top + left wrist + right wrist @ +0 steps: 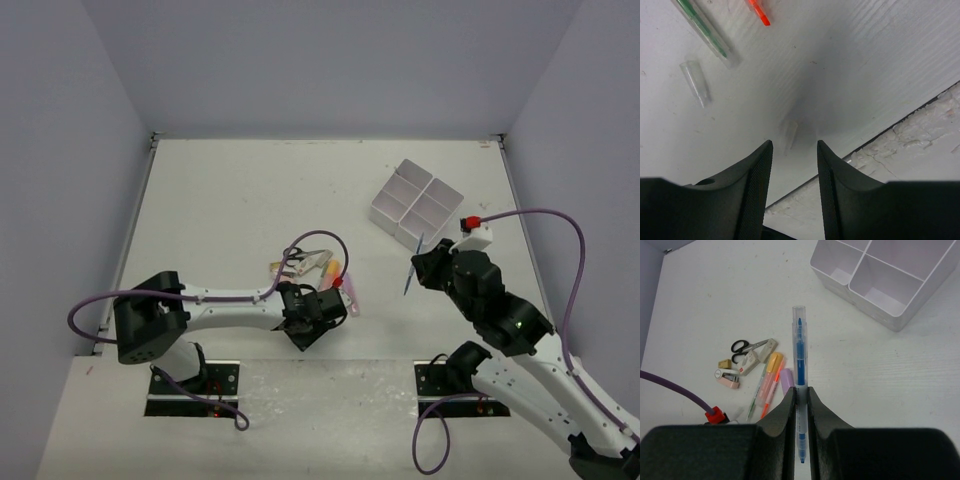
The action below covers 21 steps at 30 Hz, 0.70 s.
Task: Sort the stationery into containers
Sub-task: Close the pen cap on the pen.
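My right gripper [800, 392] is shut on a clear pen with blue ink [799, 340], held above the table near the white four-compartment box [880, 275] [417, 205]. The remaining stationery lies in a pile: black-handled scissors [742, 346], an eraser [751, 359], an orange marker [771, 371], a purple marker [786, 379] and a green pen [756, 392]. My left gripper [793, 146] [305, 330] hangs low beside that pile. Its jaws stand apart with nothing between them. A small clear cap [789, 135] lies just beyond its fingertips.
A second clear cap [696, 82], a green pen [705, 30] and an orange tip [759, 12] lie past the left gripper. The board's front edge [900, 127] runs close by it. A pink stapler-like item [727, 377] sits in the pile. Grey walls enclose the table.
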### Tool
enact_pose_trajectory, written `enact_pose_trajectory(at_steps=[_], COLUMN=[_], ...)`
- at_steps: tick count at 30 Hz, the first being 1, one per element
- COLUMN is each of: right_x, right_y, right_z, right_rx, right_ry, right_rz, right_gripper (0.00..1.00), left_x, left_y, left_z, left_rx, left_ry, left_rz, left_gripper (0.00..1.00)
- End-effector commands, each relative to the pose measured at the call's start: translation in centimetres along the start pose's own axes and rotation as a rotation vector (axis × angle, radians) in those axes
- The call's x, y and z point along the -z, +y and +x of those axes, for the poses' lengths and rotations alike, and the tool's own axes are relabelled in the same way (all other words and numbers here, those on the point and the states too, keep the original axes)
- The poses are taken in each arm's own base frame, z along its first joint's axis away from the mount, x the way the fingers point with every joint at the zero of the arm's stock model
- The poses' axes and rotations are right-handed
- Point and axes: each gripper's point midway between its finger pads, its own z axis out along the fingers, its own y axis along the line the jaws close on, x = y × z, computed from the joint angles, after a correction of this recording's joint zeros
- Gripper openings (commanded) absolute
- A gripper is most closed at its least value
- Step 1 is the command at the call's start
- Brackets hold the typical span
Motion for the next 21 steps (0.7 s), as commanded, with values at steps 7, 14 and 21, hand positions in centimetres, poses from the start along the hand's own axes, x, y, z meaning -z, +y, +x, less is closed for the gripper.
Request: enact_pose_trajectory(at_steps=[7,14,21], right_x=[0.9,1.2,1.7], right_y=[1.7,1.9,2.1], right_z=[-1.8,-2.1,-2.4], right_rx=[0.006,0.009,0.004], right_ry=[-0.034,-0.043,-0.056], right_rz=[-0.075,-0.090,-0.106], right_gripper=[0.00,0.00,0.00], left_x=[-1.2,-2.4,-2.6], left_y=[0.5,-0.2,-0.8], left_z=[-0.6,0.5,1.4], left_rx=[0.039,0.029,0.036], left_ry=[-0.013,0.048,0.076], left_rz=[0.027,0.061,0.099], left_gripper=[0.39,0.23,0.15])
